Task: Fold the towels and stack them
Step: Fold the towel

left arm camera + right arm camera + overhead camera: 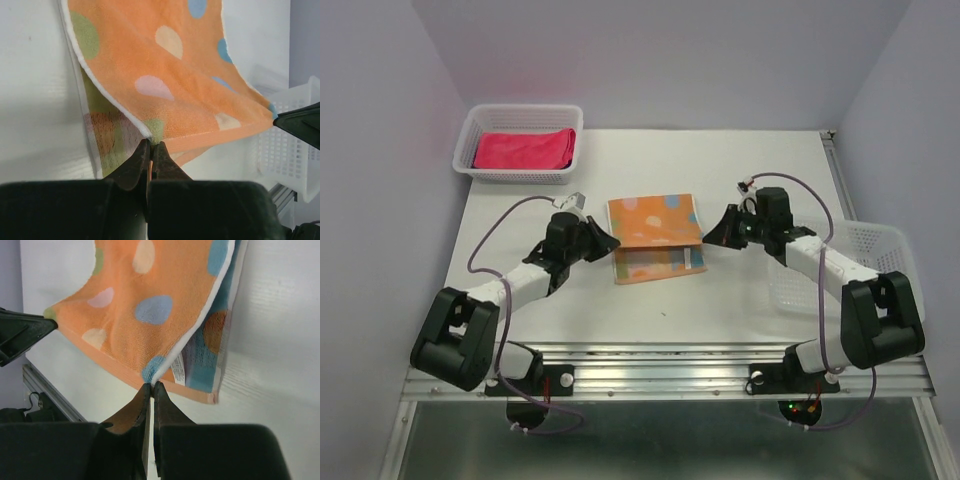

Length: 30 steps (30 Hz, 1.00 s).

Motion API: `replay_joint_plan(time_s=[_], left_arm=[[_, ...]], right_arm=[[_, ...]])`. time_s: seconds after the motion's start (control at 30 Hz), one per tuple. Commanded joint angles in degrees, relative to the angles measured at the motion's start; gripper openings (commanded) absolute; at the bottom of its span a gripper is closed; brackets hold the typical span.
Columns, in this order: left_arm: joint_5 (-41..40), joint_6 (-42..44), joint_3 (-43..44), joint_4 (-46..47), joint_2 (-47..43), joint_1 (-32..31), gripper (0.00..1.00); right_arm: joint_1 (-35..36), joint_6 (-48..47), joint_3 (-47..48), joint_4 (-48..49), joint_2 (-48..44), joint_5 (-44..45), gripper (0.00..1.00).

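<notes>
Left pincer point(150, 150) closed on one corner of orange spotted towel point(653, 222), right pincer point(152, 389) closed on other corner. Edge held lifted over paler blue-orange layer, white trim seen, at middle of worktop point(740, 310).

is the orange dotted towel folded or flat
Partly folded: left gripper and right gripper pinch corners of the orange towel, upper layer doubled over the lower.

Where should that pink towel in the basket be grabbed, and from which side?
Probably from straight above: the basket walls in the pink towel on all sides. Pinch the top layer near its right end, where the folded edges show.
</notes>
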Motion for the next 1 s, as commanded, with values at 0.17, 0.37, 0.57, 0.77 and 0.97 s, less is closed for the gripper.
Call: replay_joint_plan(time_s=[0.17, 0.37, 0.57, 0.77, 0.97], left_arm=[[-9.3, -3.1, -8.5, -2.5, -10.1, -4.0, 0.0], [-9.2, -3.9, -10.7, -2.6, -7.8, -5.7, 0.0], [-8.5, -3.2, -10.0, -7.2, -7.4, -7.5, 0.25], [-16.5, -1.0, -5.9, -15.3, -13.7, -7.6, 0.99], [-19.9, 4.2, 7.2, -15.2, -2.5, -4.6, 0.99]], right_arm=[[0.3, 0.0, -6.2, 0.3, -3.2, 2.1, 0.02], [0.7, -0.3, -8.2, 0.2, -2.0, 2.8, 0.11], [0.9, -0.9, -9.4, -2.7, -2.7, 3.9, 0.51], [0.9, -3.7, -2.4, -6.0, -3.3, 6.6, 0.78], [0.9, -9.2, 14.5, -5.8, 8.4, 6.3, 0.78]])
